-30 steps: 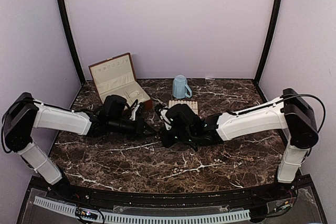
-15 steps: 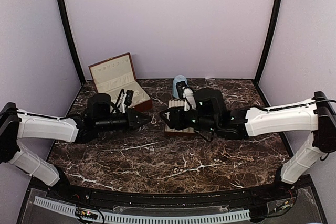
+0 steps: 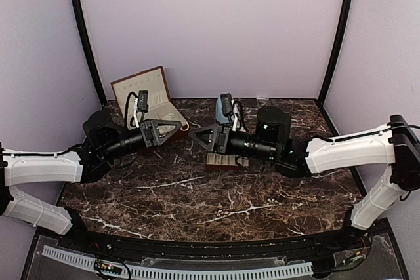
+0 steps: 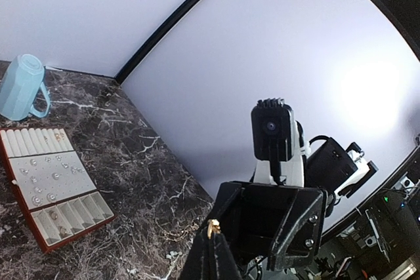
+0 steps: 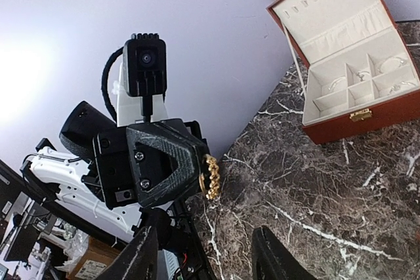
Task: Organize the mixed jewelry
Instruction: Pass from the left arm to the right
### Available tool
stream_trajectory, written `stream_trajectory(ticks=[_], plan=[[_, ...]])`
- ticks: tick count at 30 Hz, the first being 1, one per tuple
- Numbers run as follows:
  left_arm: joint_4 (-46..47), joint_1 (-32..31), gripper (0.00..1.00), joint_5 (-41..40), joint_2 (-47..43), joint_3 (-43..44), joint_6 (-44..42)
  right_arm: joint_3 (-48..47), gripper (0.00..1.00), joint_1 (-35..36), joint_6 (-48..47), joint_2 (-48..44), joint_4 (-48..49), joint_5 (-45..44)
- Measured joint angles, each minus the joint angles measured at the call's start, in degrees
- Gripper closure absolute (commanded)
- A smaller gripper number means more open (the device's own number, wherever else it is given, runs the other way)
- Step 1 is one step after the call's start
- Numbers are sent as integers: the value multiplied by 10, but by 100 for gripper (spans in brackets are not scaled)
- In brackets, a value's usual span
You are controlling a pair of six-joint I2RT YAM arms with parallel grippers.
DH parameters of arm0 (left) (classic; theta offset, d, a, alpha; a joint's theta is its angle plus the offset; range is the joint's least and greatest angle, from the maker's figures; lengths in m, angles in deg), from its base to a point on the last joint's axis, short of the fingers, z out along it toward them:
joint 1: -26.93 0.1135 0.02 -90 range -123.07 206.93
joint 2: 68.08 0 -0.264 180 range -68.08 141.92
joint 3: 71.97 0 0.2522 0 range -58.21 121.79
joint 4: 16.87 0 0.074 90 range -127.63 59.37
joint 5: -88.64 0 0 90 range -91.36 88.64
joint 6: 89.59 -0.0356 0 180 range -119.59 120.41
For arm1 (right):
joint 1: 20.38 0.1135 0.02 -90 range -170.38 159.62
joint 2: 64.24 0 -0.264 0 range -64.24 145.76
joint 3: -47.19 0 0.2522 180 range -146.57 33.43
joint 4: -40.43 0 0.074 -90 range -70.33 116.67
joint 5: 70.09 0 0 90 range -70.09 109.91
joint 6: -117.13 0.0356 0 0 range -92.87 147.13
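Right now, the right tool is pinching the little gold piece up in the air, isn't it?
No: the left tool is pinching the little gold piece up in the air. The right wrist view shows it; the right tool is open.

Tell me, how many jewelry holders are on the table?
2. An open reddish-brown box sits back left; a cream slotted tray lies mid-table, partly hidden under the right arm.

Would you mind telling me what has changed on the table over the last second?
Both arms lifted their pincers off the table to face each other in the air: the left pincer shut on a gold hoop, the right pincer open. The box, mug and tray stayed put.
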Motion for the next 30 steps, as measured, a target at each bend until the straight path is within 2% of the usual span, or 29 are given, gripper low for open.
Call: stream_trajectory(ticks=[8,21,30], plan=[[11,-6,100,31,-9,0,-12,-9,72,-5,22,19,34,35],[14,-12,100,49,-10,0,-22,-21,86,-7,25,22,41,39],[14,-12,100,48,-10,0,-24,-21,100,-10,28,22,51,47]])
